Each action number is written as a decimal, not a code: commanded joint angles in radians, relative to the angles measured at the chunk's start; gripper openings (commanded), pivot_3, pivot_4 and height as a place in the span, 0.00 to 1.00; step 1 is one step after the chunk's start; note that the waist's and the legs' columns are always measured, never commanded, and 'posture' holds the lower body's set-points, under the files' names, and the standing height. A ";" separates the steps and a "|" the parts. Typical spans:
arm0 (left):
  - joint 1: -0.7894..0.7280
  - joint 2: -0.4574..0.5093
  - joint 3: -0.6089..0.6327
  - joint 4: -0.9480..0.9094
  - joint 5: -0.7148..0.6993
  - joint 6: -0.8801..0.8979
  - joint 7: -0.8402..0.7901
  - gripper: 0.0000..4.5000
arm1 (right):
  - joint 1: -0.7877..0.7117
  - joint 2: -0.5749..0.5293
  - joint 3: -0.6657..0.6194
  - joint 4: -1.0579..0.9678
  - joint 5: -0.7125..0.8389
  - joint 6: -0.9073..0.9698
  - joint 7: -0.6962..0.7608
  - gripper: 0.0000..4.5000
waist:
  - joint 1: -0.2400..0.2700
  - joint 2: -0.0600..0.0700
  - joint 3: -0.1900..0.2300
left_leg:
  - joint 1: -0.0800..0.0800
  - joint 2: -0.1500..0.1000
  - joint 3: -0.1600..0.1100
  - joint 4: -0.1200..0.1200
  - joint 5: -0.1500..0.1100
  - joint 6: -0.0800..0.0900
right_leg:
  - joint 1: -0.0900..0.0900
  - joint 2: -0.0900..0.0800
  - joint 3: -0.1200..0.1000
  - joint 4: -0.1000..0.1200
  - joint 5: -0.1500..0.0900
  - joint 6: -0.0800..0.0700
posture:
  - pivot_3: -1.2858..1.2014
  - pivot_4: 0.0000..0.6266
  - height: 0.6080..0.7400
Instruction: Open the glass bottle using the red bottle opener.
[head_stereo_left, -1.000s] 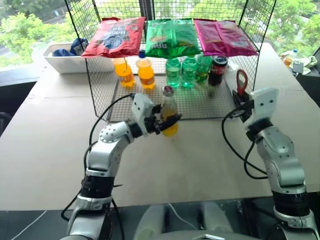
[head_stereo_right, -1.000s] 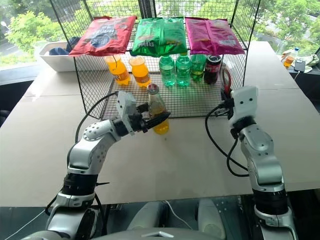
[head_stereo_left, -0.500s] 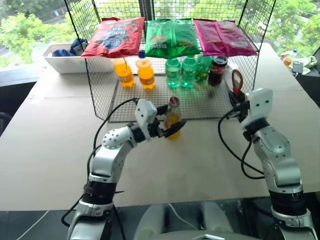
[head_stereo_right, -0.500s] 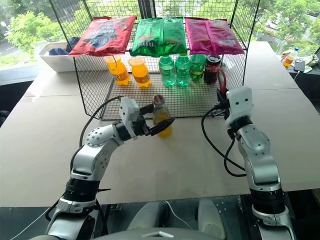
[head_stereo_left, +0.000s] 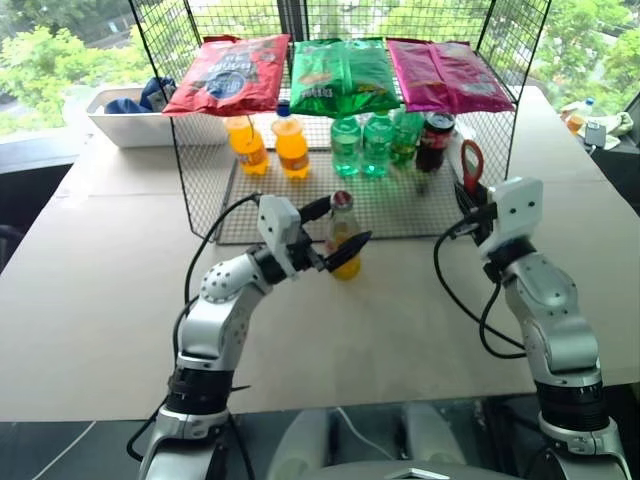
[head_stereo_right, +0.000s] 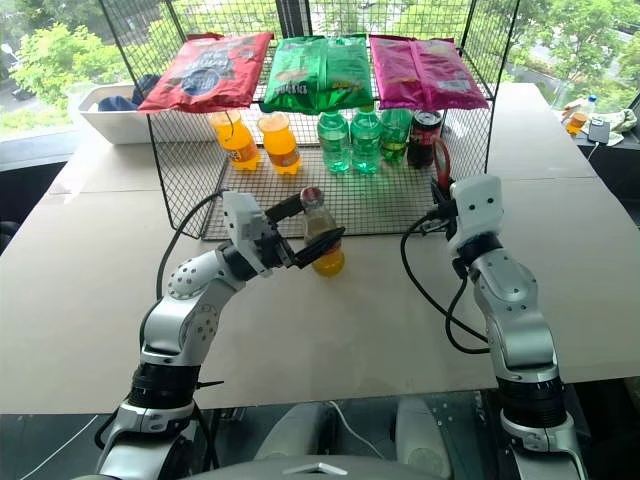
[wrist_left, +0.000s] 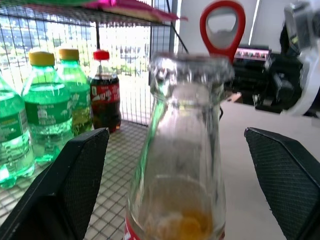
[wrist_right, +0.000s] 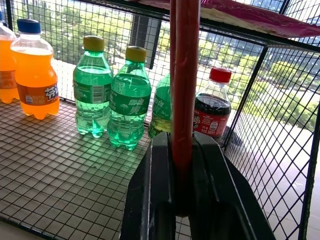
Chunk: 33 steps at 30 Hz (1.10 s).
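Fingers of the left gripper stand apart around the glass bottle; at 3 o'clock, the right gripper clamps the red bottle opener upright.

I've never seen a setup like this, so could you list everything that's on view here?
glass bottle: one, clear with yellow liquid, standing on the table between the left hand's fingers
opener: one, red, upright in the right hand
orange bottles: two, rack floor
green bottles: three, rack floor
cola bottle: one, dark, rack floor
chip bags: three, red, green, pink, rack top
rack: one, black wire
tub: one, white, far left
left hand: open
right hand: shut on the opener
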 joint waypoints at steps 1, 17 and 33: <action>0.008 0.010 0.015 -0.038 -0.021 -0.021 -0.007 0.99 | 0.000 0.005 -0.009 -0.026 -0.003 -0.027 0.001 0.00 | -0.001 0.000 0.000 | 0.000 0.000 0.000 0.000 0.000 0.000 | 0.000 0.000 0.000 0.000 0.000 0.000 | 0.52 0.24 1.00; 0.060 0.043 -0.053 0.007 0.073 -0.138 -0.038 0.24 | -0.036 0.006 0.004 -0.010 -0.011 -0.033 0.020 0.00 | 0.008 0.001 0.000 | 0.002 0.000 0.000 0.000 0.000 0.000 | 0.002 0.000 0.000 -0.001 0.000 0.000 | 0.52 0.24 1.00; 0.066 0.031 -0.061 0.050 0.080 -0.170 0.004 0.24 | -0.113 -0.029 0.280 0.181 -0.332 -0.351 0.039 0.00 | 0.014 0.001 -0.001 | 0.005 0.000 0.000 0.000 0.000 0.000 | 0.005 0.001 -0.001 -0.002 0.000 0.000 | 0.52 0.24 1.00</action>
